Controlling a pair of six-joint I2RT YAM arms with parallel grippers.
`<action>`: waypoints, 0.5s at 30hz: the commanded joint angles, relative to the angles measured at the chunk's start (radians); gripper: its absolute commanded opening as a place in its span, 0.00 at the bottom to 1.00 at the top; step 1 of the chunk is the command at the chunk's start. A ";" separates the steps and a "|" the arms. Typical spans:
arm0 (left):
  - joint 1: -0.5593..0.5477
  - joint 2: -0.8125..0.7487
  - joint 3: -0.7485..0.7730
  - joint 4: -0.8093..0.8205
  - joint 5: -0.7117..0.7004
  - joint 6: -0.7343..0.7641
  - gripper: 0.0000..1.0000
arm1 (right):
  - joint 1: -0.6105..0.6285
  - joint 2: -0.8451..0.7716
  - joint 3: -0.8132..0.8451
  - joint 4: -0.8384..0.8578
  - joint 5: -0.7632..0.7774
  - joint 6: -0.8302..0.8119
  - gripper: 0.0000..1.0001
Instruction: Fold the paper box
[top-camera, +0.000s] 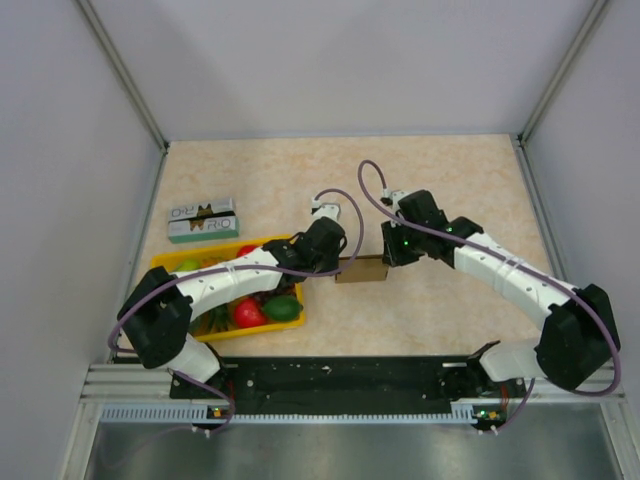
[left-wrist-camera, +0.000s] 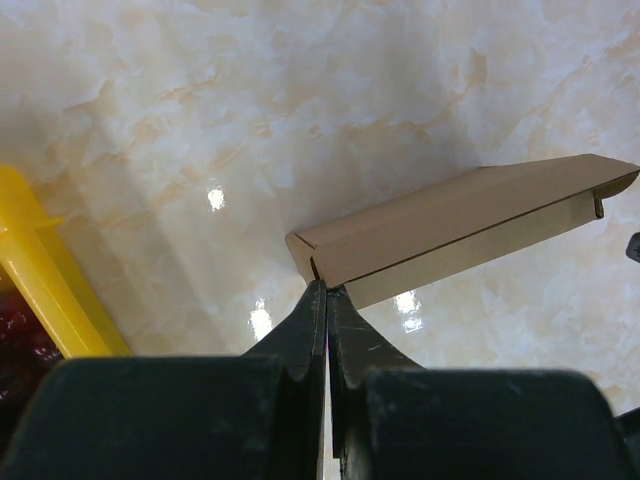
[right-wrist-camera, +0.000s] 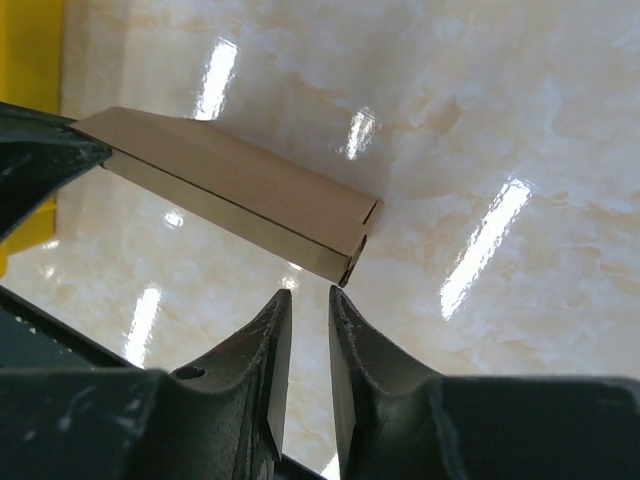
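Mid-fold: left end effector (left-wrist-camera: 325, 300) pinches one end of the box (left-wrist-camera: 450, 225). Right end effector (right-wrist-camera: 308, 300), narrowly parted, hangs just off the other end. Next, it likely grips there.

Green-and-white carton (top-camera: 202, 221) at the table's left, large pale letters across its top, only "R" and "O" roughly readable, rest too blurred

My left gripper (left-wrist-camera: 326, 296) is pinched shut on the paper box (left-wrist-camera: 450, 225) end. My right gripper (right-wrist-camera: 308, 296) is slightly parted, holding nothing. Both converge at centre frame in the top view.
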 joint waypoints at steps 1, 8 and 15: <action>-0.007 0.019 -0.030 -0.051 -0.006 0.009 0.00 | -0.001 0.026 0.029 -0.010 0.018 -0.056 0.20; -0.010 0.022 -0.024 -0.051 -0.003 0.013 0.00 | -0.003 0.065 0.051 -0.002 0.030 -0.064 0.20; -0.013 0.016 -0.021 -0.057 -0.011 0.021 0.00 | -0.003 0.088 0.068 0.002 0.052 -0.061 0.19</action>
